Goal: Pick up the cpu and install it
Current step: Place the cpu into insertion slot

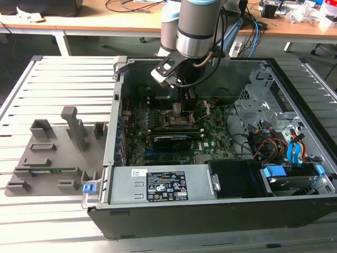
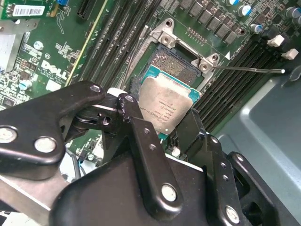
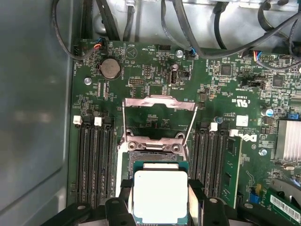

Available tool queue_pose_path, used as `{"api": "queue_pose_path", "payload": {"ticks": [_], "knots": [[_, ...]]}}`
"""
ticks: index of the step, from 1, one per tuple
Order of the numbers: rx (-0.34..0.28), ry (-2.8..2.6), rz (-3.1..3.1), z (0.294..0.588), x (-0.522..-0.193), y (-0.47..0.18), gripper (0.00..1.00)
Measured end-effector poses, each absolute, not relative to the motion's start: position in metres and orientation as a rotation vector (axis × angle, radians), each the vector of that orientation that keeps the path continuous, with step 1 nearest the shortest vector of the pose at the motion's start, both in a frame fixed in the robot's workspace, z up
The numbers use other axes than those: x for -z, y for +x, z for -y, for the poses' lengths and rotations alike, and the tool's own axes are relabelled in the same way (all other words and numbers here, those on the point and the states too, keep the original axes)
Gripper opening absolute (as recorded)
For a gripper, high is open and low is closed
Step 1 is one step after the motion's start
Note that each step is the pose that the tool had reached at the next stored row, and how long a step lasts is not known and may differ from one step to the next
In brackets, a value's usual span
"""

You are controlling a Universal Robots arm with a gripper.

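Note:
The cpu (image 2: 165, 104), a silver-topped square chip on a teal board, sits between my black fingers (image 2: 133, 123), which press on two opposite edges. It hangs partly over the black socket (image 2: 176, 63), whose pin field shows beyond it. In the first wrist view the cpu (image 3: 160, 194) lies at the socket's near side, and the metal load plate (image 3: 159, 101) stands flipped open. My gripper (image 3: 160, 200) is shut on the chip. In the exterior view the arm reaches down into the open computer case, with the gripper (image 1: 181, 103) low over the motherboard (image 1: 210, 132).
Memory slots (image 3: 91, 160) flank the socket on both sides. The case wall (image 3: 33, 108) stands close by. A thin lever (image 2: 249, 69) sticks out beside the socket. A grey holder tray (image 1: 52, 153) lies at the exterior view's left, and cables and drive bays (image 1: 279, 142) at its right.

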State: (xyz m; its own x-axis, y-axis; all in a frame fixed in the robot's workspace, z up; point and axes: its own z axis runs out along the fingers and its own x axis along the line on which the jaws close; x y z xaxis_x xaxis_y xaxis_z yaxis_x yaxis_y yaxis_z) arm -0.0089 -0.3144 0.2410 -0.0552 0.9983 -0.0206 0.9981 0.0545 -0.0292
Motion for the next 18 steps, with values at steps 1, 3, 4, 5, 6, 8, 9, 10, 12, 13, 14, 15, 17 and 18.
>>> {"api": "queue_pose_path", "payload": {"ticks": [1, 3, 4, 5, 6, 8, 9, 10, 12, 13, 14, 15, 17, 18], "knots": [[-0.055, -2.156, 2.278, 0.314, -0.240, -0.009, 0.55], [-0.055, -2.156, 2.277, 0.314, -0.239, -0.009, 0.55], [-0.055, -2.156, 2.277, 0.314, -0.238, -0.009, 0.55], [-0.055, -2.156, 2.277, 0.314, -0.237, -0.009, 0.55], [-0.055, -2.156, 2.277, 0.314, -0.236, -0.009, 0.55], [-0.055, -2.156, 2.277, 0.314, -0.234, -0.009, 0.55], [-0.056, -2.156, 2.277, 0.314, -0.233, -0.009, 0.55], [-0.055, -2.156, 2.277, 0.314, -0.232, -0.009, 0.55], [-0.055, -2.156, 2.277, 0.313, -0.230, -0.009, 0.55], [-0.055, -2.156, 2.277, 0.313, -0.229, -0.009, 0.55], [-0.056, -2.156, 2.277, 0.313, -0.228, -0.009, 0.55], [-0.056, -2.156, 2.277, 0.313, -0.226, -0.009, 0.55], [-0.056, -2.156, 2.277, 0.313, -0.223, -0.009, 0.55], [-0.055, -2.157, 2.277, 0.313, -0.222, -0.009, 0.55]]}}
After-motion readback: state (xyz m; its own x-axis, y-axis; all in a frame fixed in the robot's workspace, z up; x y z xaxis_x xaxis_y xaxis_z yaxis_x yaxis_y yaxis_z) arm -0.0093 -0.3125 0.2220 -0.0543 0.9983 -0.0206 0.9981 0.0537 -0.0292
